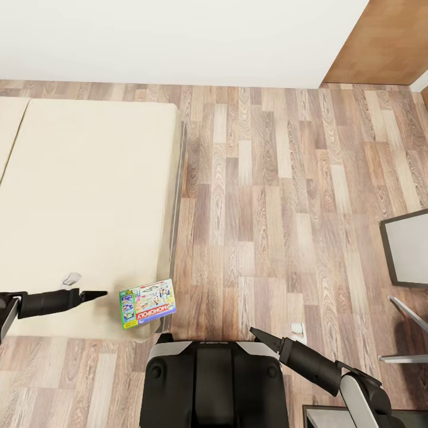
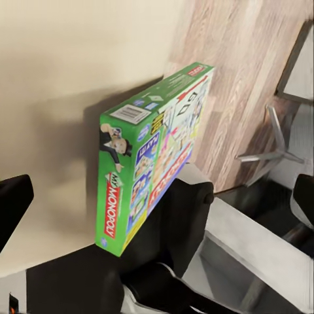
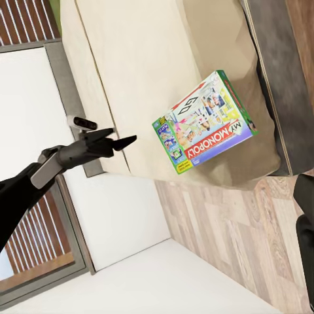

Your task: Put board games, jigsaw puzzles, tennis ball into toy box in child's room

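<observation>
A Monopoly board game (image 1: 147,303) lies flat at the corner of the cream bed (image 1: 83,202), by the wooden floor (image 1: 279,196). The left gripper (image 1: 98,294) is open, empty, near it. The right gripper (image 1: 257,333): empty, over the floor.

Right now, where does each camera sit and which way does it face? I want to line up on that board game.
Head view: on the head, looking down at the bed, wood floor and My Monopoly box; both arms, left tool and the base show.
Left wrist view: near the left tool, facing the box edge-on; dark robot body below.
Right wrist view: near the right tool, facing the bed corner, box and left tool.
All three share the box.
</observation>
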Motion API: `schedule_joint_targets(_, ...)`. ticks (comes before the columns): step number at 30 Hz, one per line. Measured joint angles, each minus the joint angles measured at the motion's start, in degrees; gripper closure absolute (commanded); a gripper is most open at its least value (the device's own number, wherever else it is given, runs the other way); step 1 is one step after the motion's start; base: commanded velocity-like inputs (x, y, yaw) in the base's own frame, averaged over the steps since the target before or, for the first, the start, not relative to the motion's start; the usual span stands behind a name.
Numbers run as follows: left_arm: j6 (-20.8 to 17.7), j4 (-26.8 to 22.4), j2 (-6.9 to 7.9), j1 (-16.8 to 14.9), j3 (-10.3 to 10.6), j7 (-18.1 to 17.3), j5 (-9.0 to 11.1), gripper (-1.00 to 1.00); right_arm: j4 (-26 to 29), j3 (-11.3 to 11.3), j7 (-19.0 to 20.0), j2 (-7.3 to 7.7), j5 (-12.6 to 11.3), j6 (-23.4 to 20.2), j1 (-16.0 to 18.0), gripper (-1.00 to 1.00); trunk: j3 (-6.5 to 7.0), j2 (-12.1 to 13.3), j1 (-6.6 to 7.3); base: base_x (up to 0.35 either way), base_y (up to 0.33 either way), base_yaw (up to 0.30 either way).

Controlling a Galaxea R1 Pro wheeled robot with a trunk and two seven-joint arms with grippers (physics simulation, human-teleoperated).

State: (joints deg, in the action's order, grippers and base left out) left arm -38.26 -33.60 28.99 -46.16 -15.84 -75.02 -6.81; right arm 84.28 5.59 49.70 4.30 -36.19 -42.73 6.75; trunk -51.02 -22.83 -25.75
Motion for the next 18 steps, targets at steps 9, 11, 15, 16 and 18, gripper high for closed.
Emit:
schedule_joint_targets(9, 0.0, -0.1, 0.51, 0.0, -0.1, -4.9, 0.0, -1.0, 0.0, 0.0, 0.0, 0.0, 0.0, 0.0, 0.0, -1.0, 0.0, 0.0, 0.0, 0.0, 0.0, 0.0)
schedule_joint_targets(11, 0.0, -0.1, 1.06, 0.0, -0.1, -6.2, 0.0, -1.0, 0.0, 0.0, 0.0, 0.0, 0.0, 0.0, 0.0, -1.0, 0.0, 0.0, 0.0, 0.0, 0.0, 0.0)
schedule_joint_targets(15, 0.0, -0.1, 1.77, 0.0, -0.1, -8.7, 0.0, -1.0, 0.0, 0.0, 0.0, 0.0, -0.1, 0.0, 0.0, -1.0, 0.0, 0.0, 0.0, 0.0, 0.0, 0.0)
schedule_joint_targets(16, 0.0, -0.1, 1.85, 0.0, -0.1, -9.1, 0.0, -1.0, 0.0, 0.0, 0.0, 0.0, -0.1, 0.0, 0.0, -1.0, 0.0, 0.0, 0.0, 0.0, 0.0, 0.0)
schedule_joint_targets(18, 0.0, -0.1, 2.0, 0.0, -0.1, -10.4, 0.0, -1.0, 0.0, 0.0, 0.0, 0.0, -0.1, 0.0, 0.0, -1.0, 0.0, 0.0, 0.0, 0.0, 0.0, 0.0)
